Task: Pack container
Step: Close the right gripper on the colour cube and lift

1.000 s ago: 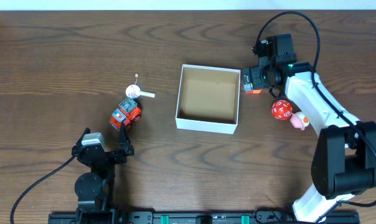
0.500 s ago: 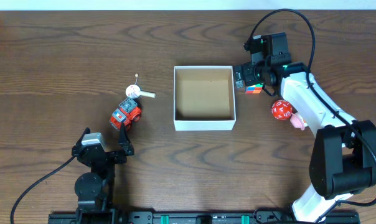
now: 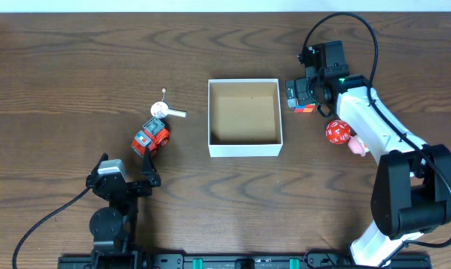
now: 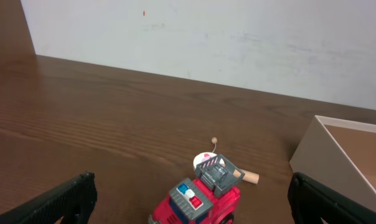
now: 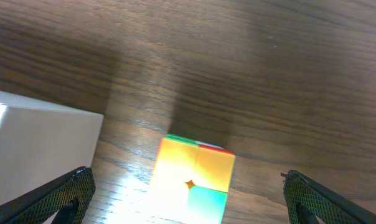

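Observation:
The container (image 3: 244,146), a square white box with a brown inside, sits empty at the table's middle. My right gripper (image 3: 299,94) is open just right of its right wall, over a multicoloured cube (image 3: 306,107). In the right wrist view the cube (image 5: 194,177) lies on the table between my spread fingers (image 5: 57,199), untouched, and the box wall (image 5: 38,149) is at left. My left gripper (image 3: 127,172) is open and empty near the front edge. In its wrist view a red toy fire truck (image 4: 200,199) lies between the fingers (image 4: 63,199).
The red truck (image 3: 151,137) and a small white and pink stick toy (image 3: 166,111) lie left of the box. A red ball (image 3: 337,132) and a pink toy (image 3: 358,146) lie right of it, beside my right arm. The box corner (image 4: 343,155) shows in the left wrist view.
The box has slid left and turned square to the table. My right gripper moved left with it, then drew back slightly right over the cube. The left arm has not moved.

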